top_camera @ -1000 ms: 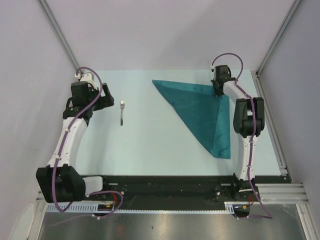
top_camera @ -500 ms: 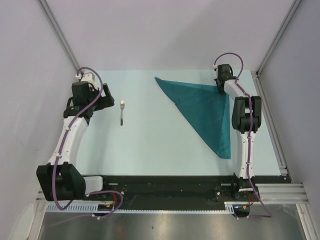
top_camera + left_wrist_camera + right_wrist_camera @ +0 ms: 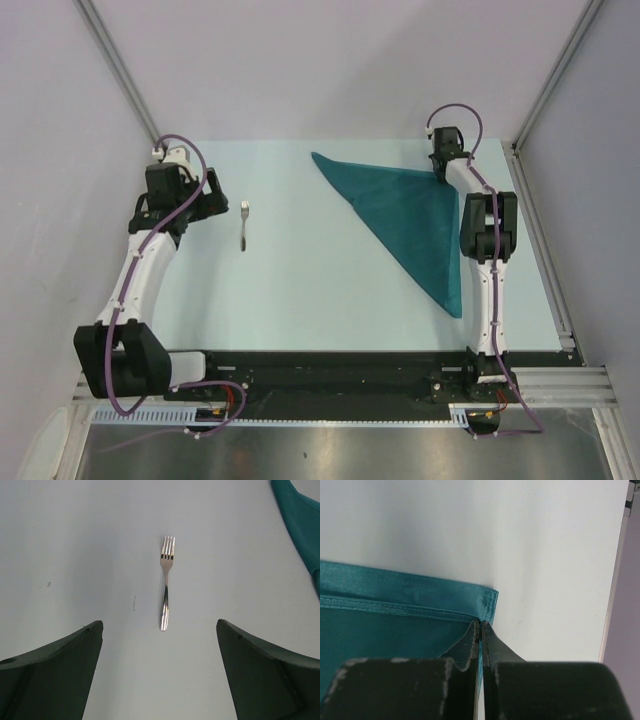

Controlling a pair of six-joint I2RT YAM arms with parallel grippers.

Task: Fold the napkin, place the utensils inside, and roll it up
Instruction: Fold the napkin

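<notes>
The teal napkin (image 3: pixel 410 215) lies as a folded triangle on the right half of the table, long point toward the near edge. My right gripper (image 3: pixel 440 170) is at its far right corner, shut on the top layer's corner. In the right wrist view the jaws (image 3: pixel 481 623) are pressed together on the hemmed corner of the cloth (image 3: pixel 395 610). The silver fork (image 3: pixel 244 225) lies alone on the left half, tines pointing away from me. My left gripper (image 3: pixel 208 198) hovers open and empty beside it; the left wrist view shows the fork (image 3: pixel 166 585) just ahead of the open gripper (image 3: pixel 159 624).
A metal rail (image 3: pixel 540 240) runs along the table's right edge, close to the right arm. Walls enclose the left, back and right. A corner of the napkin (image 3: pixel 300 520) shows at the top right of the left wrist view.
My right gripper has drawn the napkin's corner farther back and right, and the raised top layer now lies flat as a triangle. The left arm and fork have barely moved.
</notes>
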